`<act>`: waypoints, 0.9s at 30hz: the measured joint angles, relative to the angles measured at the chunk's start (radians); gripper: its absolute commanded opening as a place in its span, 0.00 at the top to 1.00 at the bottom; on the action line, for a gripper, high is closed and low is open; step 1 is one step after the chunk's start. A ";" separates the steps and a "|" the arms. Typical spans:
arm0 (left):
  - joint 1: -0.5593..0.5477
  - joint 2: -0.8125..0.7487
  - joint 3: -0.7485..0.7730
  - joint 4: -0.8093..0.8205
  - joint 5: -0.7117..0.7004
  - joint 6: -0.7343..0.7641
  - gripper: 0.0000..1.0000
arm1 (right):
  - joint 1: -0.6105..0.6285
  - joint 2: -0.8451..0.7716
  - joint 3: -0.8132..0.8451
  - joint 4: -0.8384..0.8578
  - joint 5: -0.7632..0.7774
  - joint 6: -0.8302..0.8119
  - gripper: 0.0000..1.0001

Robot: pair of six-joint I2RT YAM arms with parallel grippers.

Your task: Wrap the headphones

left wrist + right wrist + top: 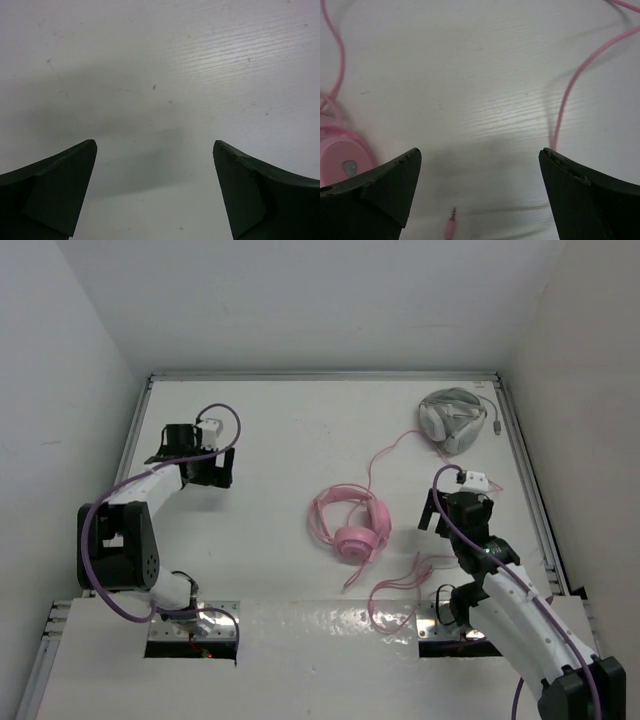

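The pink headphones (350, 525) lie flat near the table's middle, earcups toward the front. Their thin pink cable (398, 590) loops loosely in front of them, and another run curves back toward the far right. My right gripper (450, 523) is open just right of the headphones, above the table. In the right wrist view, the right gripper (479, 152) is empty; a pink earcup (340, 160) shows at the left, the cable's jack plug (451, 226) lies between the jaws, and a cable run (580, 70) lies at the right. My left gripper (205, 472) is open and empty at the far left, over bare table (154, 143).
Grey-white headphones (452, 418) with a grey cable lie at the back right corner. White walls enclose the table on three sides. A metal rail (530, 480) runs along the right edge. A shiny white strip (330, 625) covers the front edge between the arm bases.
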 measured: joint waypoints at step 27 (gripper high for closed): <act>0.015 -0.003 -0.013 -0.059 0.204 0.094 0.12 | 0.385 0.886 0.480 0.158 -0.029 -0.112 0.06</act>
